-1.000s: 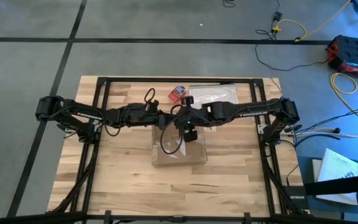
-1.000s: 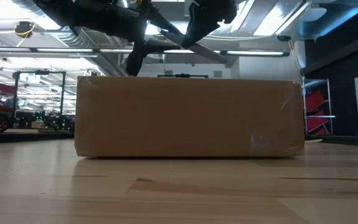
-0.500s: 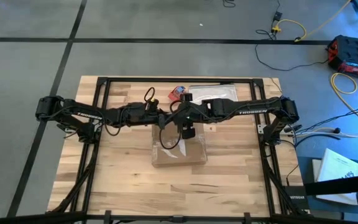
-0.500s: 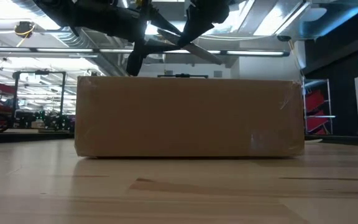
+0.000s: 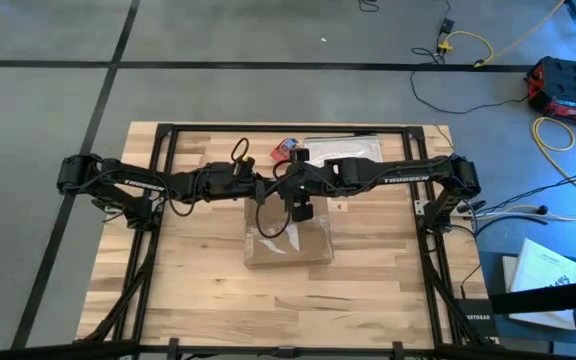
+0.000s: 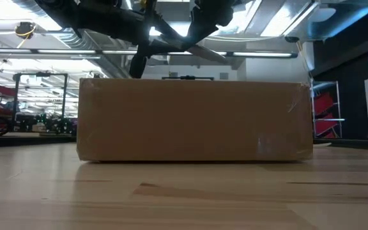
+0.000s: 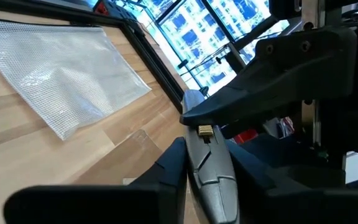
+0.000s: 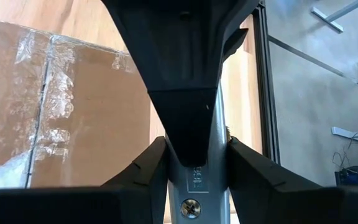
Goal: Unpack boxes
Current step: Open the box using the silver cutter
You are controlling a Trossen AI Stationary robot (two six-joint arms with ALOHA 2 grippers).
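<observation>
The brown cardboard box lies flat on the table with its taped flaps up; in the low view the box fills the middle. Above its far half my left gripper and my right gripper meet end to end. Both are shut on one slim grey metal tool, which shows as a slanted grey bar above the box. My left gripper pinches one end of the grey tool between its two fingers. It comes about level from the table's left, with the fingers along the tool. The tool is clear of the box. My right gripper pinches the tool's other end, near a screw, between its two fingers. It slants down from the table's right, with its fingers across the tool. The left gripper's dark body covers the rest of the tool.
A clear silvery plastic bag lies flat at the table's far edge, also seen in the left wrist view. A small red-and-blue object sits beside it. Black frame rails run around the table. Bare wood lies in front of the box.
</observation>
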